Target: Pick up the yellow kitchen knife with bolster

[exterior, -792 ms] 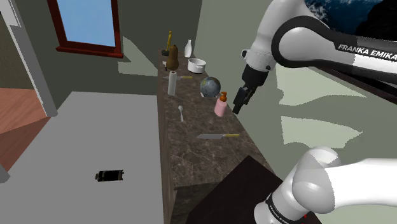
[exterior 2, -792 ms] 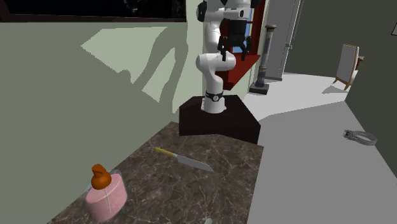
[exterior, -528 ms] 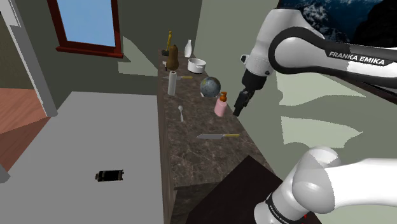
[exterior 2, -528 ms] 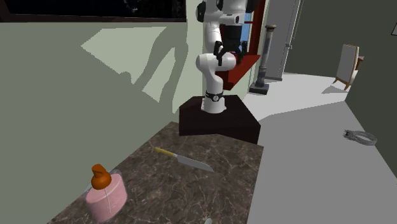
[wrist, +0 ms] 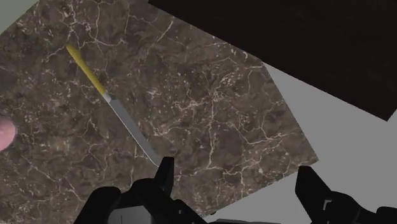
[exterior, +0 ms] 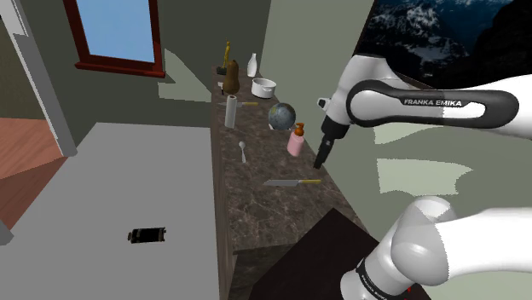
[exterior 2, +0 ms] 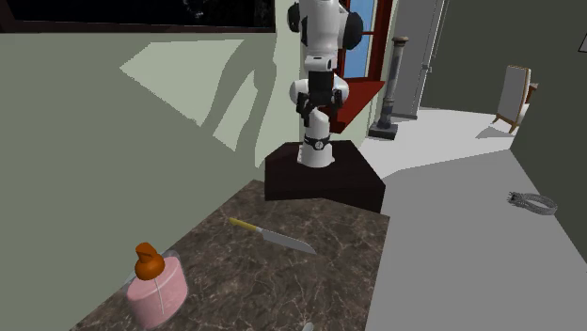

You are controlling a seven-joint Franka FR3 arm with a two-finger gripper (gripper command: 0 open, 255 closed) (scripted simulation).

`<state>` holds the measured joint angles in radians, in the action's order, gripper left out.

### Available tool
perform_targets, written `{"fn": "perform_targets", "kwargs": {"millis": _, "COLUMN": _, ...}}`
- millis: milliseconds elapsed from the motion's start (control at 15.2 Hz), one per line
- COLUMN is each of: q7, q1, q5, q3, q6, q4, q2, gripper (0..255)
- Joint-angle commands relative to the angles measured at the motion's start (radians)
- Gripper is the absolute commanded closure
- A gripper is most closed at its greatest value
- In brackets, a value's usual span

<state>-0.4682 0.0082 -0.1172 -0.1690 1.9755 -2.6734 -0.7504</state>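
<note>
End effector (exterior: 320, 160) hovers empty and spread above the worktop (exterior: 256, 217). Yellow-handled knife (exterior: 292, 181) lies flat at its 7 o'clock in the shoulder view, untouched; descent, closure and lift are outstanding

I note the knife (exterior: 292, 181) lying flat on the dark marbled counter (exterior: 256, 213), nothing touching it. Slim yellow handle, short grey bolster, long grey blade tapering to a point. In the shoulder view I read handle toward the right, tip toward the left.
</note>
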Motion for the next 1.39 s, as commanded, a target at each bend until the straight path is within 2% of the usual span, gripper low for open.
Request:
{"fn": "perform_targets", "kwargs": {"millis": 0, "q7": -0.077, "q1": -0.003, "q5": -0.026, "q3": -0.048, "q6": 0.071, "q4": -0.025, "q2": 0.038, "gripper": 0}}
{"fn": "perform_targets", "kwargs": {"millis": 396, "q7": -0.301, "q1": 0.012, "q5": -0.069, "q3": -0.198, "q6": 0.296, "q4": -0.045, "q2": 0.228, "gripper": 0}}
{"fn": "perform_targets", "kwargs": {"millis": 594, "q7": -0.429, "q1": 0.041, "q5": -0.056, "q3": -0.278, "q6": 0.408, "q4": -0.028, "q2": 0.353, "gripper": 0}}
{"fn": "perform_targets", "kwargs": {"millis": 726, "q7": -0.526, "q1": 0.071, "q5": -0.022, "q3": -0.332, "q6": 0.479, "q4": -0.007, "q2": 0.444, "gripper": 0}}
{"fn": "perform_targets", "kwargs": {"millis": 924, "q7": -0.705, "q1": 0.131, "q5": 0.084, "q3": -0.412, "q6": 0.573, "q4": 0.04, "q2": 0.594, "gripper": 0}}
{"fn": "perform_targets", "kwargs": {"millis": 1122, "q7": -0.942, "q1": 0.181, "q5": 0.28, "q3": -0.46, "q6": 0.64, "q4": 0.105, "q2": 0.762, "gripper": 0}}
{"fn": "perform_targets", "kwargs": {"millis": 1254, "q7": -1.113, "q1": 0.173, "q5": 0.436, "q3": -0.445, "q6": 0.661, "q4": 0.162, "q2": 0.876, "gripper": 0}}
{"fn": "perform_targets", "kwargs": {"millis": 1320, "q7": -1.19, "q1": 0.15, "q5": 0.503, "q3": -0.419, "q6": 0.666, "q4": 0.194, "q2": 0.93, "gripper": 0}}
